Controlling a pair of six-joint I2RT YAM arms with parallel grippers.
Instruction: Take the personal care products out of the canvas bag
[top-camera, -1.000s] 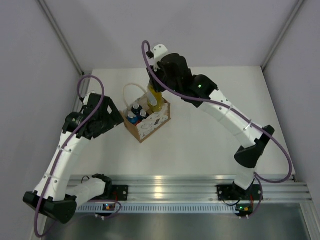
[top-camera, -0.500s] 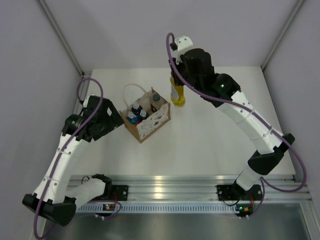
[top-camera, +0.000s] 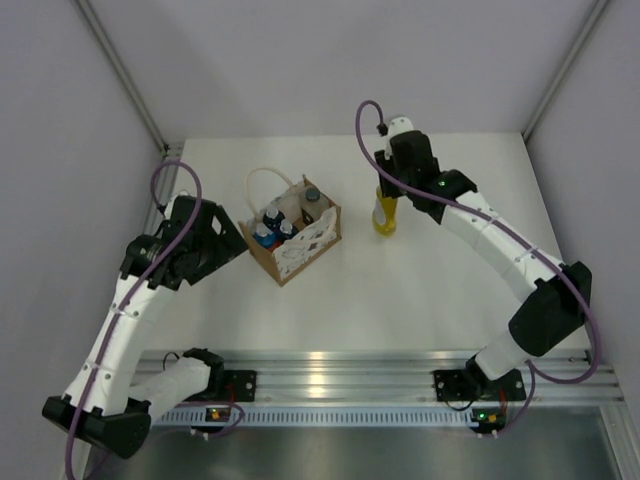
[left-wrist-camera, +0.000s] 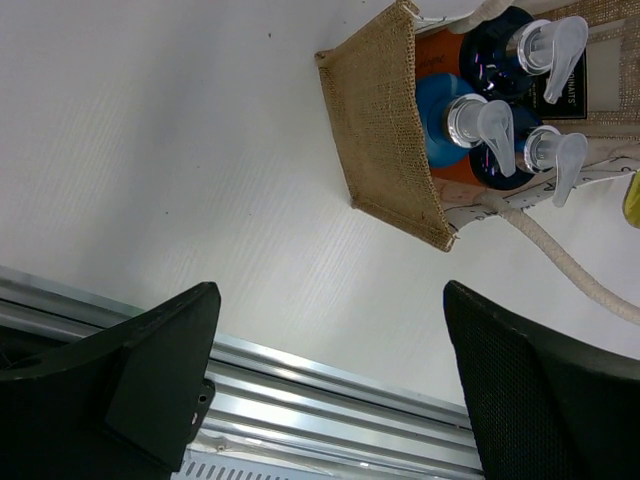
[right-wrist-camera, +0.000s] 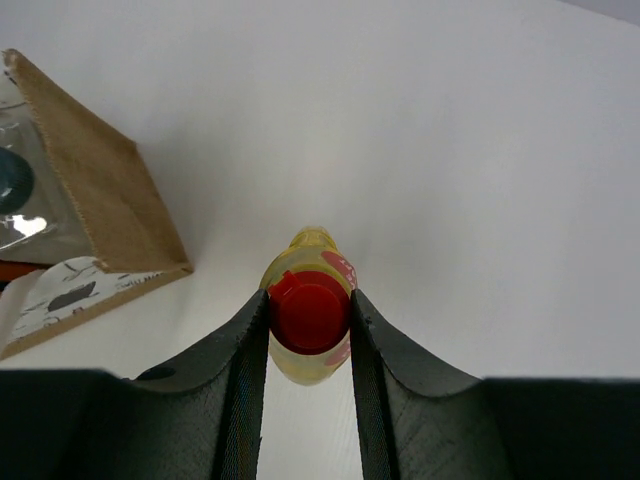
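The canvas bag (top-camera: 300, 245) stands left of the table's middle and still holds three blue bottles with white pump tops (top-camera: 268, 230) and the clear bottle with a dark grey cap (top-camera: 311, 194). My right gripper (top-camera: 388, 196) is shut on the red cap of the yellow bottle (top-camera: 386, 218) and holds it upright to the right of the bag; I cannot tell whether its base touches the table. The right wrist view shows the cap (right-wrist-camera: 309, 312) squeezed between the fingers (right-wrist-camera: 245, 360). My left gripper (left-wrist-camera: 330, 300) is open and empty just left of the bag (left-wrist-camera: 385, 120), with the white pump tops (left-wrist-camera: 447, 125) ahead of it.
The bag's cream loop handles (top-camera: 262, 180) stick out toward the back and the front. An aluminium rail (top-camera: 330, 365) runs along the near table edge. Grey walls close in the table on the left, back and right.
My right gripper has lifted the yellow bottle out of the bag, carried it to the right and lowered it. The left arm has barely moved.
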